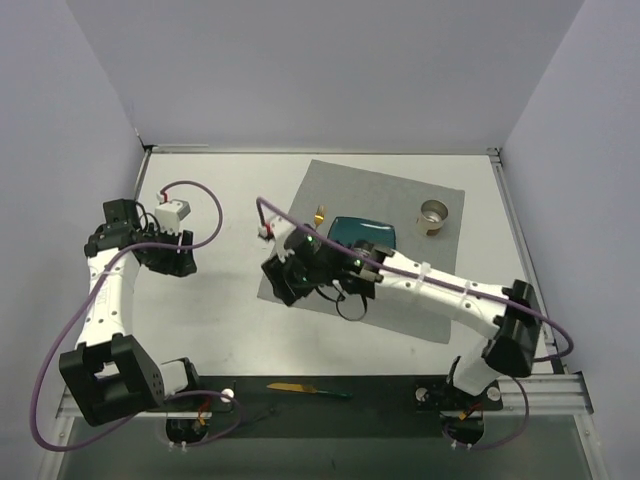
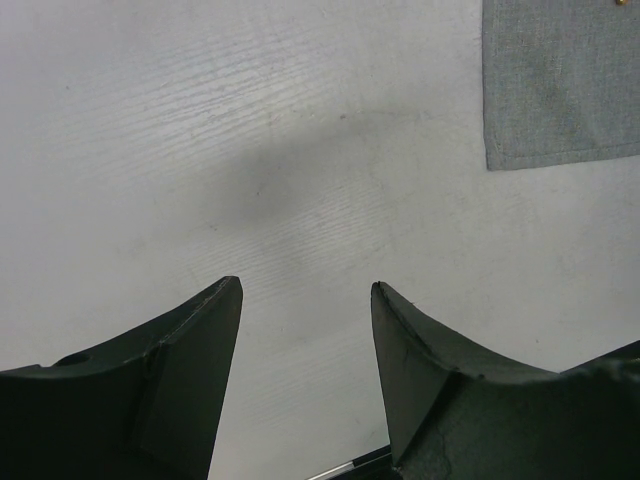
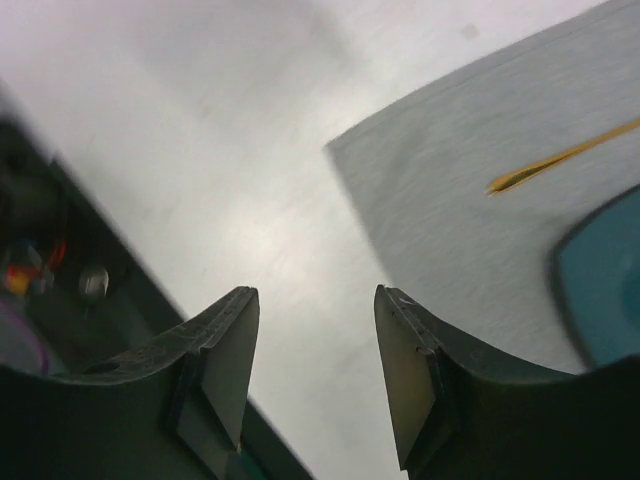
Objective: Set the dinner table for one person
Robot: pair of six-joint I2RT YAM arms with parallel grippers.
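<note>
Dinner table (image 1: 230, 320): large white top with railed edges, filling the workspace beneath both arms, with a black strip (image 1: 390, 393) along the near side. Placemat (image 1: 400, 200): grey cloth square, lying turned at an angle right of the table's centre. Left gripper (image 2: 305, 290): jaws wide apart and empty, above bare tabletop left of the placemat. Right gripper (image 3: 315, 295): jaws parted with nothing between them, reaching across to the placemat's near left edge. Plate (image 1: 362, 232): teal, on the placemat, partly covered by the right arm. Cup (image 1: 433, 216): small and metallic, upright on the placemat's far right part, apart from the plate. Gold-and-teal knife (image 1: 305, 388): flat on the black strip between the two arm bases. Slim gold utensil (image 3: 560, 157): lying on the placemat just beside the plate; its type cannot be told.
</note>
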